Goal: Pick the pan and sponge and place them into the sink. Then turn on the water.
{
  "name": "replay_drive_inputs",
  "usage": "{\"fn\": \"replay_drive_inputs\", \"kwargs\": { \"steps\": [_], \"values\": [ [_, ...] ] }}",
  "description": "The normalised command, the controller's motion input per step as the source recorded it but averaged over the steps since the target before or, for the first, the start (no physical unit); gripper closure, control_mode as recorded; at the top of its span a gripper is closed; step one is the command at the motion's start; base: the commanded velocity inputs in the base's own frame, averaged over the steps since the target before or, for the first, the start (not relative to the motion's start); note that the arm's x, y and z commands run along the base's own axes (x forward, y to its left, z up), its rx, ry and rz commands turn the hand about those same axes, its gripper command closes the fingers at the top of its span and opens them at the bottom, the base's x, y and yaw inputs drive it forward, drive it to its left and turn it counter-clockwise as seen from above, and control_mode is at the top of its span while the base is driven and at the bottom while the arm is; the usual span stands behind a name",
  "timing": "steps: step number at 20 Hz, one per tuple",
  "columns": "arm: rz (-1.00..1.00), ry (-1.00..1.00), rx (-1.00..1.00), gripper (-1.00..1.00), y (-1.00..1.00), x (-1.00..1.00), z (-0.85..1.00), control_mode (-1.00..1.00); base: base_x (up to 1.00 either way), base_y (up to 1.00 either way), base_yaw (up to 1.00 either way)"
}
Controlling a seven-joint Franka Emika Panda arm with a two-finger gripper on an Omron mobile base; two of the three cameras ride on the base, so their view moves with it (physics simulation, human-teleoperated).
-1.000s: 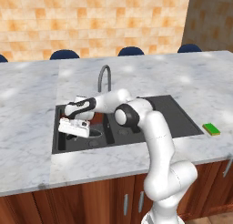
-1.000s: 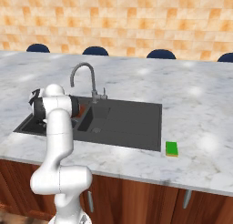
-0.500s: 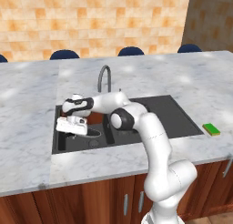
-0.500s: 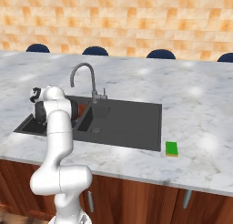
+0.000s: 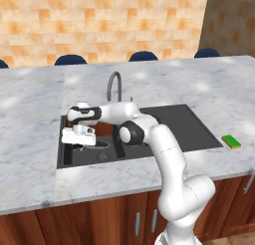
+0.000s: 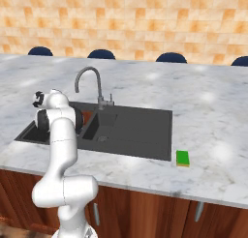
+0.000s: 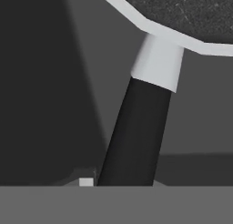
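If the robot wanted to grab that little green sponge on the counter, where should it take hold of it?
Probably from straight above, closing the fingers across its two long edges. The sponge lies flat on the marble counter, apart from the sink at its right end, with open room around it, so a top-down pinch looks simplest.

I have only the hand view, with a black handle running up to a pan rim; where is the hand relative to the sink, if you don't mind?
Observer: The gripper is low over the sink's larger left basin.
Operator: Thank you. Where is the sponge?
Observer: The sponge lies on the counter, right of the sink and apart from it.
Operator: And which way does the faucet point?
Observer: The faucet curves toward that same larger basin.
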Motion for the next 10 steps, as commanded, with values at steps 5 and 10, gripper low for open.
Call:
{"fn": "replay_drive_inputs", "kwargs": {
  "steps": [5, 10],
  "values": [
    [0.04, -0.02, -0.01, -1.00, -0.12, 0.10, -0.62, -1.00, 0.00, 0.00, 0.00],
    [0.04, -0.03, 0.00, -1.00, -0.16, 0.08, -0.62, -1.00, 0.00, 0.00, 0.00]
  ]
}}
